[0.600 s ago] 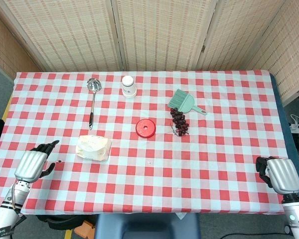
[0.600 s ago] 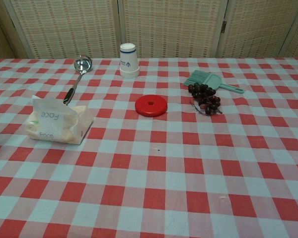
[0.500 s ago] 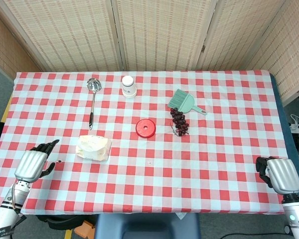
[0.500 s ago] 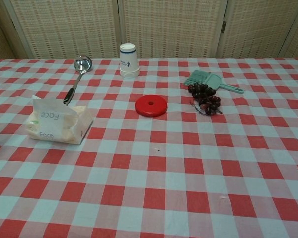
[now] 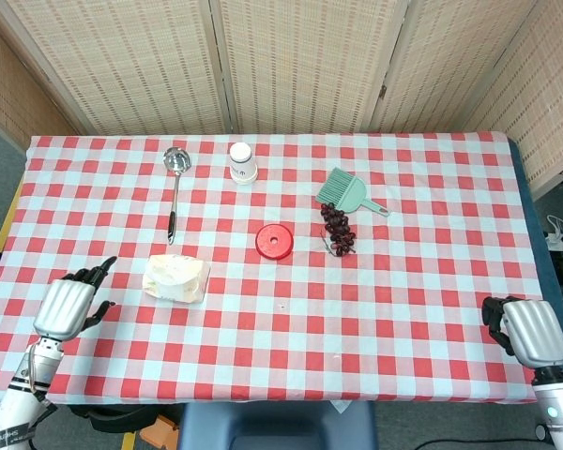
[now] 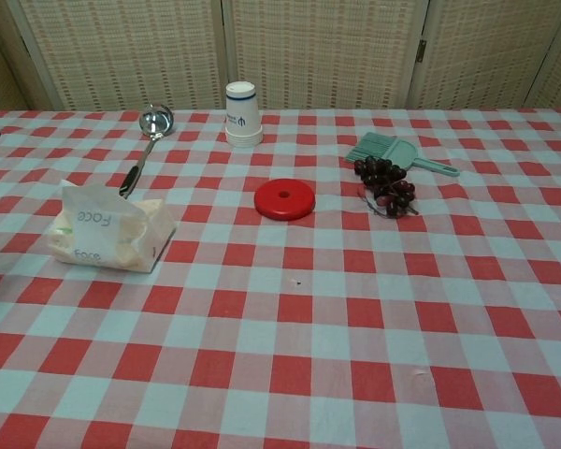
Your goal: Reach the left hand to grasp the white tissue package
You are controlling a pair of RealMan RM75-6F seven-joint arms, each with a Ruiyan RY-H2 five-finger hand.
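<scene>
Nearest to us, our left hand [image 5: 68, 305] sits at the near left edge of the desk [image 5: 375, 309], holding nothing, its dark fingers [image 5: 96, 273] apart and pointed away from us. The tissue package [image 5: 176, 278] lies just to the right of that hand and a little farther out, with a strip of checked cloth between them, so they are apart, not touching. In our judgement the reach should go rightward and slightly forward. The package's long axis runs roughly left to right, so the hand meets a short end first. Our right hand [image 5: 525, 330] is far from the package, at the near right edge, and its fingers are curled closed. Beyond the package lies a ladle [image 5: 174, 190]; to the package's right and farther out, a red disc [image 5: 274, 241].
</scene>
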